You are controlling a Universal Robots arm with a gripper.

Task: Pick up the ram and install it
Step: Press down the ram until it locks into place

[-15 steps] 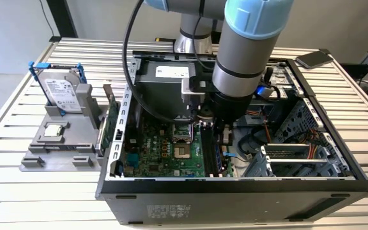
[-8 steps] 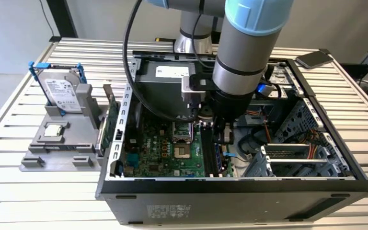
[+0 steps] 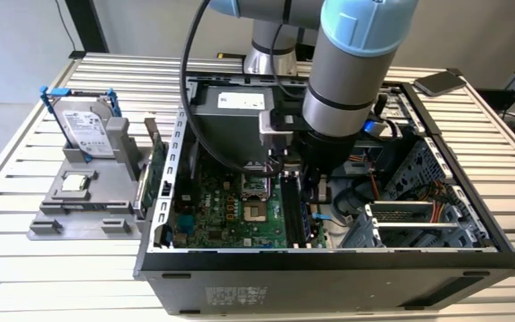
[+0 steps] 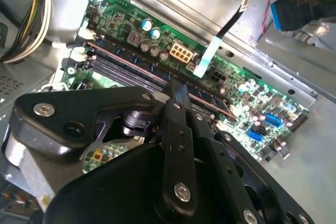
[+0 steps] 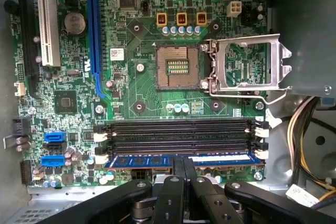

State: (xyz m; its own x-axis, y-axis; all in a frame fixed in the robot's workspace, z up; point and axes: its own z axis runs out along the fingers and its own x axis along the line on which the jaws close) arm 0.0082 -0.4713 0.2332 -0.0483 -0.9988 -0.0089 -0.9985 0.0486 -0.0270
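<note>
Gripper (image 5: 184, 174) down inside the open computer case (image 3: 329, 258), over the motherboard (image 5: 136, 85). Fingers (image 5: 178, 169) drawn nearly together, pinching the top edge of the ram (image 5: 157, 160). Ram lies along the memory slot nearest the gripper, parallel to the empty black slots (image 5: 178, 135) between it and the CPU socket (image 5: 177, 66), whose retention frame stands open. White slot latches (image 5: 260, 129) at the ends. Little clearance: cable bundle (image 5: 304, 124) just beyond the slot ends. Board lettering not recorded.
</note>
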